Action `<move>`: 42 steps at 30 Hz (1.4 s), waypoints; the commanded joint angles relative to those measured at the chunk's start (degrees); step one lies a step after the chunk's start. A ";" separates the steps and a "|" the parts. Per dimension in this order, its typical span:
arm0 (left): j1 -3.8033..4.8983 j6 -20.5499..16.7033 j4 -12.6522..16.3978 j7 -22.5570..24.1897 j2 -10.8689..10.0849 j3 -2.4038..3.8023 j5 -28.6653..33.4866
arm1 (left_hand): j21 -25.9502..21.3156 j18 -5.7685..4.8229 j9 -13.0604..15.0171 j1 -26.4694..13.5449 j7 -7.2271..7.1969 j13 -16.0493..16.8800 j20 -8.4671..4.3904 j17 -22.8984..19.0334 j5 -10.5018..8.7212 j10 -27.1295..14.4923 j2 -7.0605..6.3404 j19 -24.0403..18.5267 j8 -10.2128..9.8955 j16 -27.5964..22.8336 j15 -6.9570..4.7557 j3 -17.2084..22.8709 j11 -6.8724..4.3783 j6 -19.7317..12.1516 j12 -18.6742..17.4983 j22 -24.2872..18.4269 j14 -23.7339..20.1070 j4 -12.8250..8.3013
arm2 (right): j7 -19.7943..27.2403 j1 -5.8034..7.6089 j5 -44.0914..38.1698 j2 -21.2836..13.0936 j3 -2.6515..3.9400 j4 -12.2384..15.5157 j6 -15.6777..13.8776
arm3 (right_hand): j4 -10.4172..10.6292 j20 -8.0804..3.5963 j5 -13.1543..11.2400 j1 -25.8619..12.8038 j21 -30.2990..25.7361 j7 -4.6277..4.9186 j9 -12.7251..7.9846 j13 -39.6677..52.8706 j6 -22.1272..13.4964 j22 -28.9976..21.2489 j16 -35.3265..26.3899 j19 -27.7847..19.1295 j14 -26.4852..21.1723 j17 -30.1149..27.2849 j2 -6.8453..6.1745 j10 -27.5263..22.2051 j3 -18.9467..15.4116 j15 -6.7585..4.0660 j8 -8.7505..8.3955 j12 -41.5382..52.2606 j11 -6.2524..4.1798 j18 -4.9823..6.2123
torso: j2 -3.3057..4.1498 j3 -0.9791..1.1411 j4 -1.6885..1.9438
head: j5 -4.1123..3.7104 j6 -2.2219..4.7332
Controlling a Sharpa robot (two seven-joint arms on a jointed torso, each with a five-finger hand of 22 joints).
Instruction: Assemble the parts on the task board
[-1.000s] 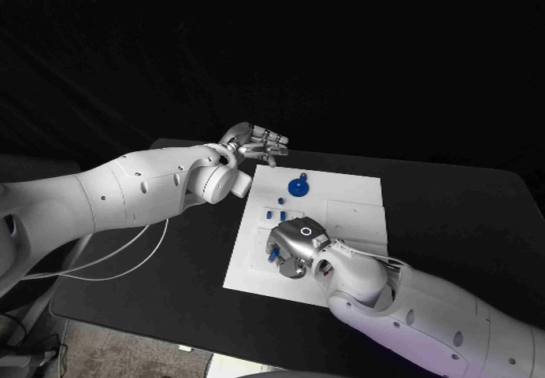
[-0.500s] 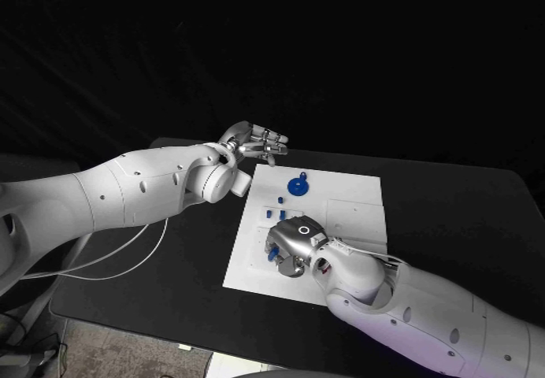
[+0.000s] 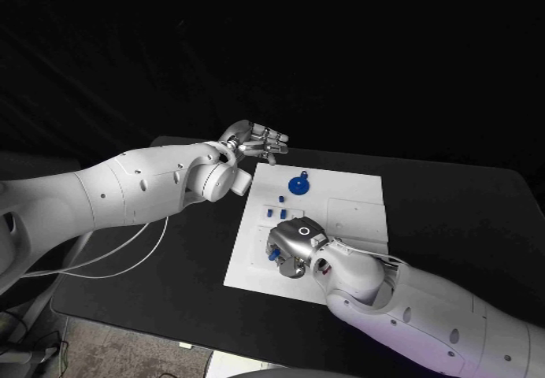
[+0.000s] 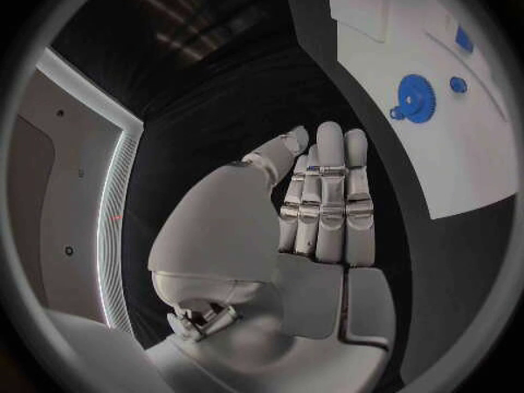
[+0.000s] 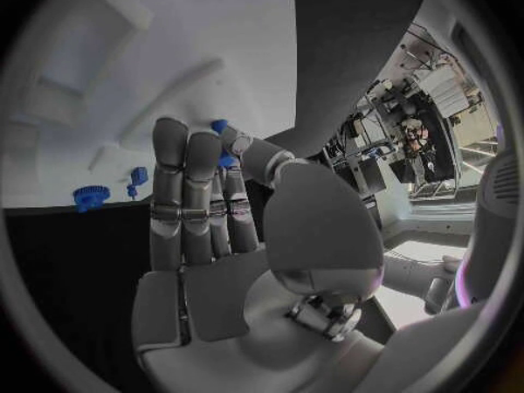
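The right hand [image 3: 293,248] is bending over the task board's [image 3: 354,195] near left edge, fingers pinching a small blue part [image 5: 225,144] to seat it. The left hand [image 3: 257,142] is waiting flat and empty past the far left corner, beside the blue gear [image 3: 298,187].

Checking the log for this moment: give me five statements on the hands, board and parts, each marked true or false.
1. The right hand is over the near part of the board. True.
2. The left hand holds the blue gear. False: its fingers are straight and hold nothing; the gear lies on the board, apart from the hand.
3. A blue part sits at the right hand's fingertips. True, though whether it is gripped cannot be told.
4. The left hand is beyond the board's far left corner. True.
5. The gear is off the board, on the black table. False: it lies on the board's far part.
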 commanded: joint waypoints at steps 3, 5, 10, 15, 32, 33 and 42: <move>0.04 0.53 0.10 0.51 0.09 0.04 0.31 | -0.37 1.19 0.05 -0.27 0.03 -0.01 -0.10 0.08 -0.02 -0.55 0.42 0.37 -0.26 -0.20 0.26 -0.35 -0.02 0.49 -0.22 1.20 0.14 -0.04 | -0.88 -0.17 -2.03 0.36 -0.25 -0.45 2.02 | -0.52 -0.32 0.11 -0.07 -0.55 -0.10 0.05 0.11 0.34 0.33 0.13 1.79 0.10 -0.11 0.57 4.36 0.05 -0.39 0.34 0.16 -3.01 0.95 | -0.02 0.03 -0.07 | 0.01 -0.05; 0.04 0.53 0.09 0.51 0.12 0.04 0.31 | -0.37 1.19 0.05 -0.27 0.03 -0.01 -0.10 0.08 -0.02 -0.55 0.42 0.37 -0.26 -0.20 0.26 -0.35 -0.02 0.49 -0.22 1.20 0.14 -0.04 | -1.04 -0.17 -2.32 0.60 -0.30 -0.56 1.94 | -0.56 -0.32 0.11 -0.15 -0.59 -0.10 0.05 0.11 0.35 0.43 0.15 1.76 0.11 -0.11 0.46 4.35 0.21 -0.39 0.33 0.16 -3.01 0.96 | 0.00 0.05 -0.06 | -0.10 -0.04; 0.04 0.54 0.09 0.50 0.17 0.04 0.31 | -0.37 1.19 0.05 -0.27 0.03 -0.01 -0.10 0.08 -0.02 -0.55 0.42 0.37 -0.26 -0.20 0.26 -0.35 -0.02 0.49 -0.22 1.20 0.14 -0.04 | -1.10 -0.17 -2.30 1.36 -0.67 -1.00 1.71 | -0.51 -0.13 0.15 -0.50 -0.74 0.14 -0.06 0.06 -0.31 0.58 0.14 1.71 0.12 -0.17 0.25 3.59 0.51 -0.10 0.23 0.11 -2.78 0.91 | 0.03 0.07 0.01 | -0.17 -0.03; 0.05 0.53 0.09 0.48 0.12 0.04 0.31 | -0.37 1.19 0.05 -0.27 0.03 -0.01 -0.10 0.08 -0.02 -0.55 0.42 0.37 -0.26 -0.20 0.26 -0.35 -0.02 0.49 -0.22 1.20 0.14 -0.04 | -0.51 -0.16 -0.89 1.55 -1.10 -1.26 1.29 | 0.84 1.02 2.32 -2.85 -1.34 1.27 -0.34 -0.13 -4.74 0.29 0.34 1.74 0.05 -0.54 -1.39 -1.87 -2.75 0.98 0.17 0.08 -1.42 1.50 | -0.02 0.03 -0.04 | -0.10 -0.13; 0.05 0.67 0.05 0.40 0.06 0.04 0.31 | -0.37 1.19 0.05 -0.27 0.03 -0.01 -0.10 0.08 -0.02 -0.55 0.42 0.37 -0.26 -0.20 0.26 -0.35 -0.02 0.49 -0.22 1.20 0.14 -0.04 | 0.12 -0.16 1.15 1.00 -1.34 -1.22 -2.03 | 2.60 2.68 3.55 -3.81 -2.33 1.11 -0.37 -0.22 -8.02 -2.00 1.23 2.20 -0.05 -2.28 -3.85 -9.56 -7.48 2.51 0.21 0.05 0.55 2.89 | -0.01 0.10 -0.05 | -0.14 -0.21; 0.05 0.67 0.05 0.40 0.05 0.03 0.31 | -0.37 1.19 0.05 -0.27 0.03 -0.01 -0.10 0.08 -0.02 -0.55 0.42 0.37 -0.26 -0.20 0.26 -0.35 -0.02 0.49 -0.22 1.20 0.14 -0.04 | 0.17 -0.16 1.30 0.91 -1.35 -1.15 -2.47 | 2.74 2.84 3.82 -3.61 -2.38 1.08 -0.37 -0.21 -8.20 -2.25 1.27 2.23 -0.07 -2.43 -3.88 -10.23 -8.40 2.63 0.23 0.07 0.72 3.07 | -0.01 0.10 -0.05 | -0.14 -0.21; 0.05 0.68 0.03 0.37 -0.03 0.03 0.31 | -0.37 1.19 0.05 -0.27 0.03 -0.01 -0.10 0.08 -0.02 -0.55 0.42 0.37 -0.26 -0.20 0.26 -0.35 -0.02 0.49 -0.22 1.20 0.14 -0.04 | 1.16 -0.16 3.38 0.05 -1.33 -0.07 -10.31 | 6.97 3.81 3.00 1.01 -2.50 0.09 -0.43 -0.24 -12.54 -5.80 1.48 2.30 -0.35 -3.70 -5.09 -17.34 -19.21 3.45 0.25 0.12 2.45 4.68 | -0.01 0.13 -0.05 | -0.20 -0.10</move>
